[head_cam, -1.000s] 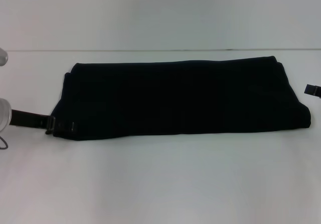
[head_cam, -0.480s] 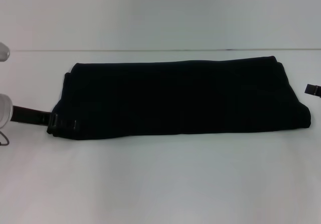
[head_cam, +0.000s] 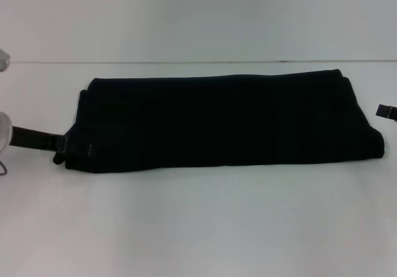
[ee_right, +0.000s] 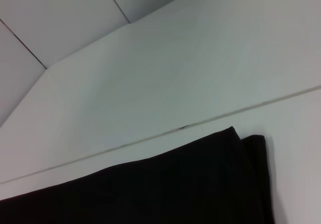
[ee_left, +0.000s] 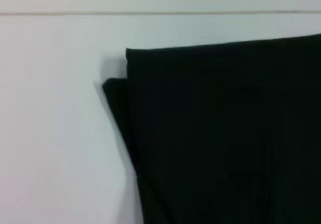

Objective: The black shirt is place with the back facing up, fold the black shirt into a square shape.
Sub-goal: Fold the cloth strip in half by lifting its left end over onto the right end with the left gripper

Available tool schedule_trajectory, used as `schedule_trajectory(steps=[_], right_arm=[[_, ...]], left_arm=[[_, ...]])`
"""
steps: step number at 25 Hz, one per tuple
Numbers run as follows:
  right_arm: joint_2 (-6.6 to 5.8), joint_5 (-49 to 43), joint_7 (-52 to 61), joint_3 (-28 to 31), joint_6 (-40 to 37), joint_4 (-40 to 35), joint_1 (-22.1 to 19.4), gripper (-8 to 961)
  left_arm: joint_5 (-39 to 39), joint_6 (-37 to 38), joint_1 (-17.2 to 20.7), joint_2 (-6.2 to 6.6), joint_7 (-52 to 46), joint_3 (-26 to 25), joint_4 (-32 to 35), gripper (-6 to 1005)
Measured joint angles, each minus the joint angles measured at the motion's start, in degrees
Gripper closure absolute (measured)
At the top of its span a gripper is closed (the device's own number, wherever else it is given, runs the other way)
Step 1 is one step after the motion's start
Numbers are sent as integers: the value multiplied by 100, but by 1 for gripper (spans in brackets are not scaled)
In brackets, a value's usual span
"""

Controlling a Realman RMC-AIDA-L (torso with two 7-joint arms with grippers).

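The black shirt point(head_cam: 217, 122) lies folded into a long flat band across the white table point(head_cam: 198, 227). My left gripper point(head_cam: 74, 149) reaches in from the left and sits at the shirt's near left corner, touching the fabric edge. Only the tip of my right gripper point(head_cam: 388, 111) shows at the right edge of the head view, a little apart from the shirt's right end. The left wrist view shows the shirt's layered left end point(ee_left: 225, 133). The right wrist view shows its far right corner point(ee_right: 150, 194).
A seam in the white tabletop runs just behind the shirt. Bare white tabletop lies in front of the shirt and at both ends.
My left gripper has shifted slightly up and to the left along the shirt's near left corner. The shirt and the right gripper have not visibly moved.
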Motion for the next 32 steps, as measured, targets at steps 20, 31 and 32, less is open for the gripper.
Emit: schedule_trajectory(steps=[20, 31, 32], right_arm=[[0, 0, 9, 0, -63, 0, -20, 269], [0, 0, 10, 0, -70, 0, -35, 269], [0, 0, 10, 0, -70, 0, -36, 269]], left_arm=[[22, -156, 195, -39, -107, -41, -1, 112], [-39, 43, 44, -54, -15, 59, -115, 124], [-39, 59, 30, -61, -2, 62, -120, 125]])
